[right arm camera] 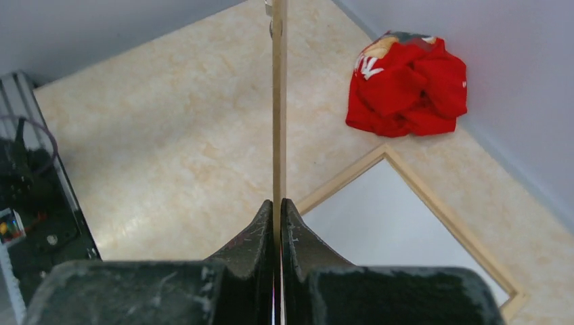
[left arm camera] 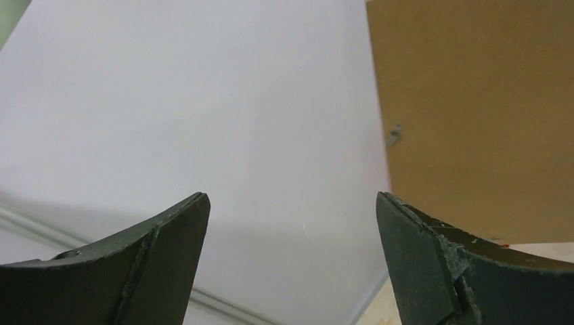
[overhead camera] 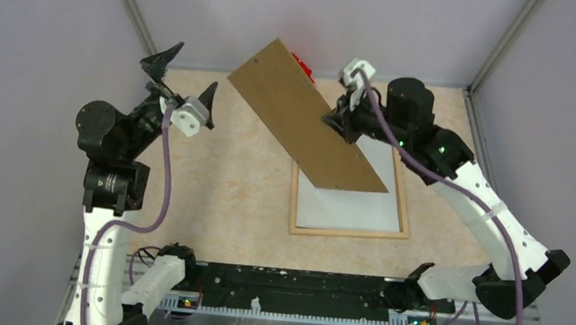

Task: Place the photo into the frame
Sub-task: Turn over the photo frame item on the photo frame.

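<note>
The light-wood frame (overhead camera: 349, 232) lies flat on the table right of centre, with a white sheet (overhead camera: 352, 207) inside it. No printed side of the photo shows in any view. My right gripper (overhead camera: 334, 121) is shut on the edge of the plain brown backing board (overhead camera: 304, 121) and holds it tilted above the frame's far-left part. In the right wrist view the board (right arm camera: 277, 101) stands edge-on between my fingers (right arm camera: 260, 230), with the frame (right arm camera: 447, 217) below. My left gripper (overhead camera: 196, 66) is open and empty, raised at the far left; its view shows the board (left arm camera: 474, 122) at right.
A crumpled red cloth (right arm camera: 406, 84) lies by the back wall behind the frame, mostly hidden by the board in the top view (overhead camera: 301, 63). Grey walls close in the table on three sides. A black rail (overhead camera: 297, 289) runs along the near edge.
</note>
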